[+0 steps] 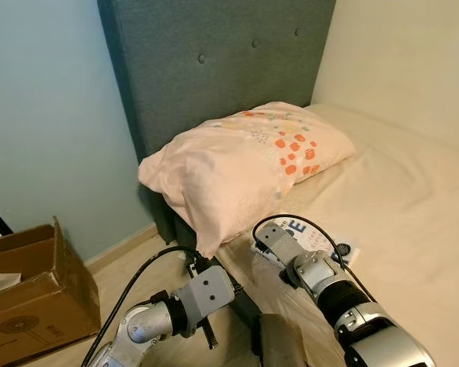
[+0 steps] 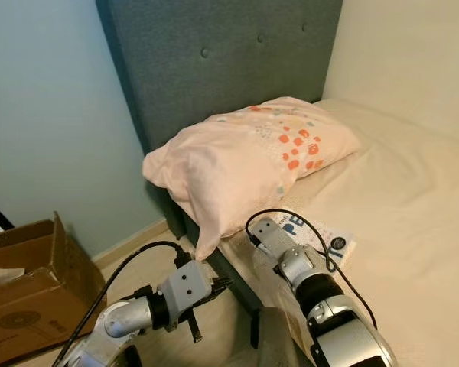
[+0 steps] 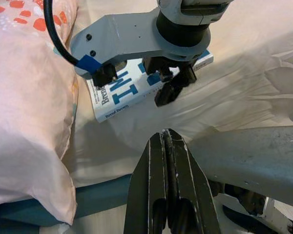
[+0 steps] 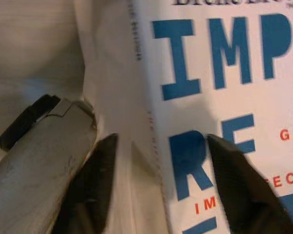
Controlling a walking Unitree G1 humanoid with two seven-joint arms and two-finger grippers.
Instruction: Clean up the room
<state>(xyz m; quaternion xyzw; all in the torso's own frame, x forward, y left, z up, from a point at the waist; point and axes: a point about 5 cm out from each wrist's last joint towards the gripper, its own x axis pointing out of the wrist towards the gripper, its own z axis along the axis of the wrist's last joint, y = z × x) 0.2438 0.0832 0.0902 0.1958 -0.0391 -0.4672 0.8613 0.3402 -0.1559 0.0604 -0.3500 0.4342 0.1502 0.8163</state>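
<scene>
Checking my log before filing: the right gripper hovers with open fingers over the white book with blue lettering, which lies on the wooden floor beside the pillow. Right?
Not quite. The white book with blue lettering lies on the cream bedsheet, not the floor, as the left wrist view shows. The right gripper does hover open-fingered over it, beside the peach pillow.

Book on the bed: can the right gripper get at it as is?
Probably yes. The right gripper hangs open right over the book, one finger either side of its edge, nothing between; the pillow lies beside it.

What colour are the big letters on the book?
Blue on the white book, clearest in the right wrist view.
</scene>
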